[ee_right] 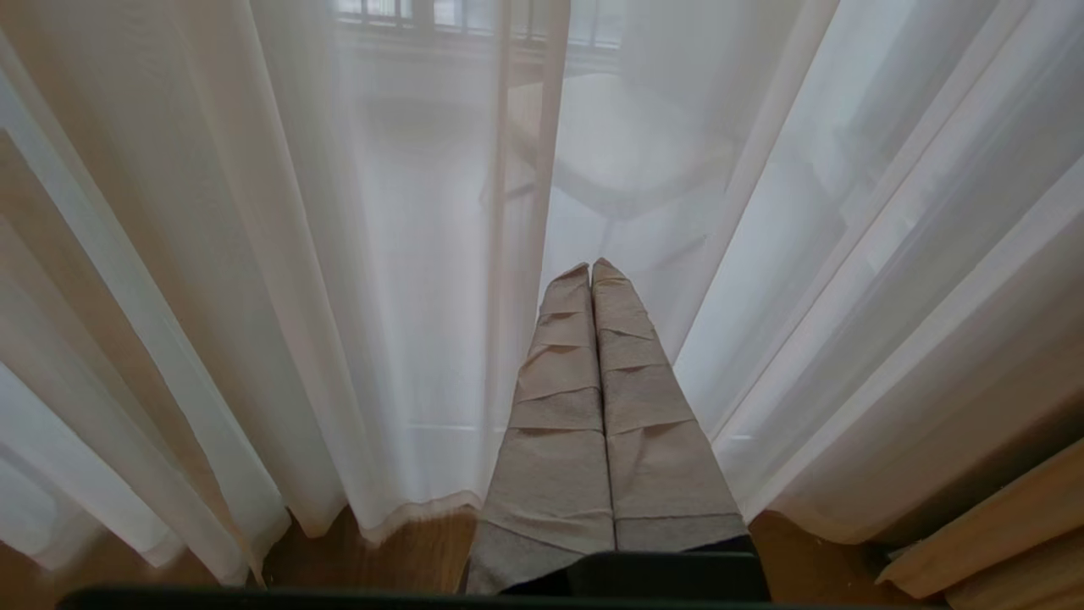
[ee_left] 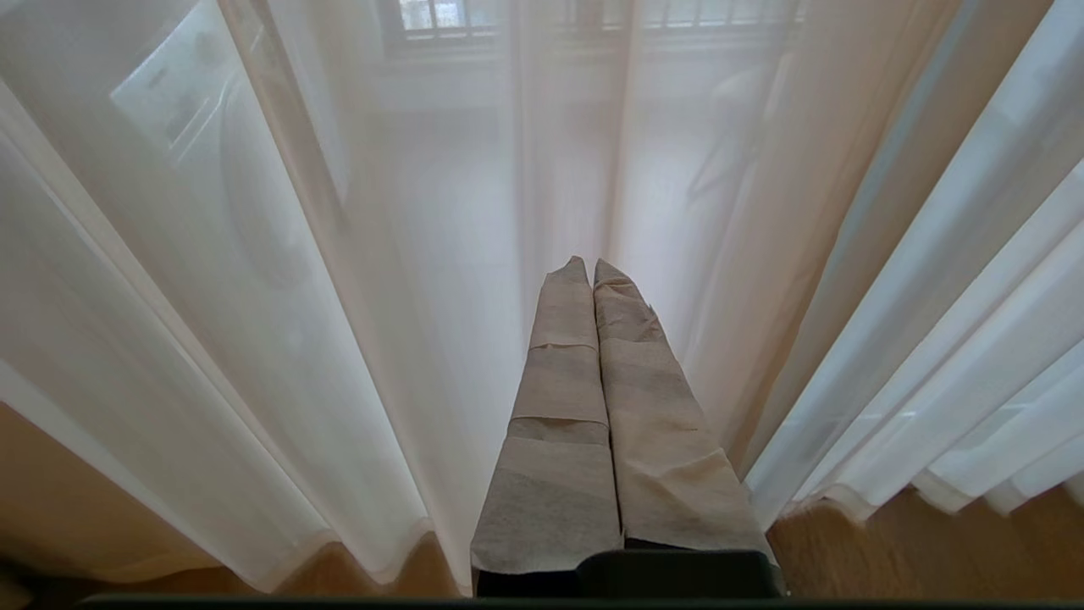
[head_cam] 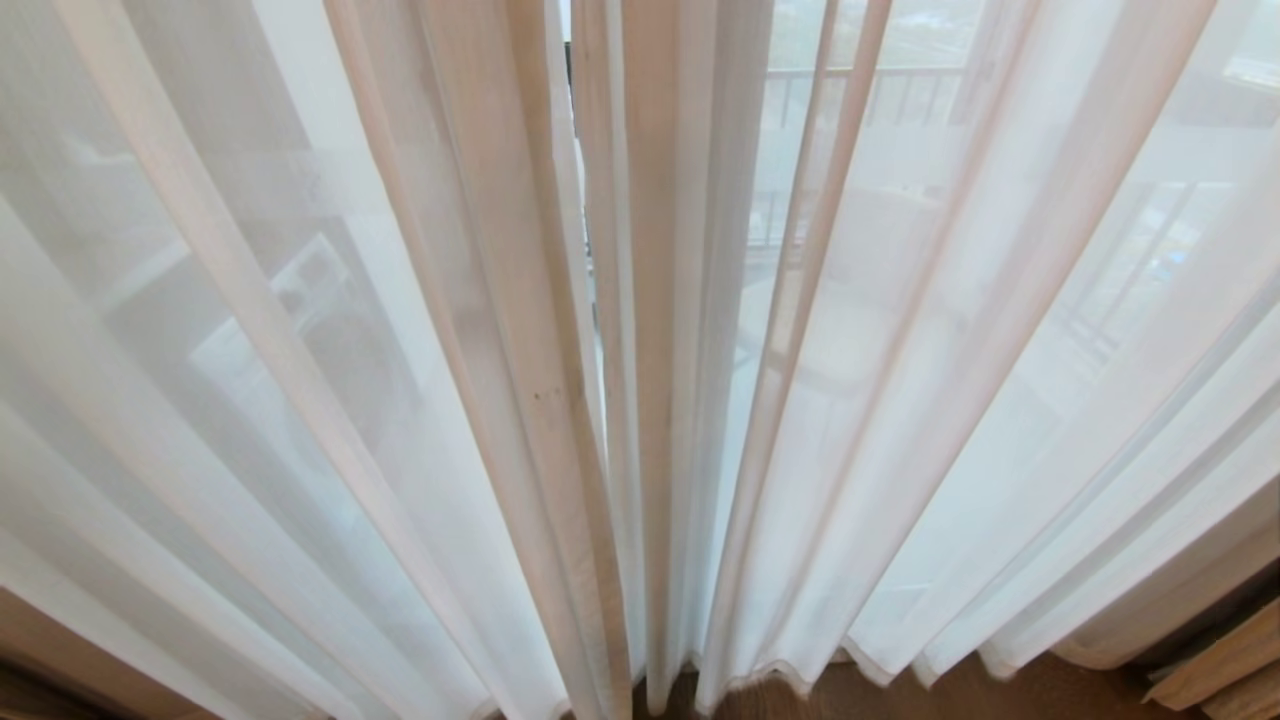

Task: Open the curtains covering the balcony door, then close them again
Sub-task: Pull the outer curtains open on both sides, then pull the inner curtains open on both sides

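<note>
The curtains' white sheer layer (head_cam: pixel 300 350) hangs drawn across the whole head view, its two halves meeting at a narrow slit (head_cam: pixel 592 250) in the middle. The balcony door is hidden behind the sheer. A strip of thick beige drape (head_cam: pixel 1215 665) shows at the far right. Neither arm is in the head view. My left gripper (ee_left: pixel 590 264), its fingers wrapped in beige tape, is shut and empty, pointing at the sheer folds (ee_left: pixel 254 296) low near the hem. Just as low, my right gripper (ee_right: pixel 590 267) is also shut and empty before the sheer (ee_right: pixel 254 254).
Wooden floor (head_cam: pixel 900 695) runs under the hems. Through the sheer a dark-barred railing (head_cam: pixel 900 95) and a pale chair-like shape (ee_right: pixel 627 144) show faintly outside. A white boxy object (ee_left: pixel 178 85) lies behind the left folds.
</note>
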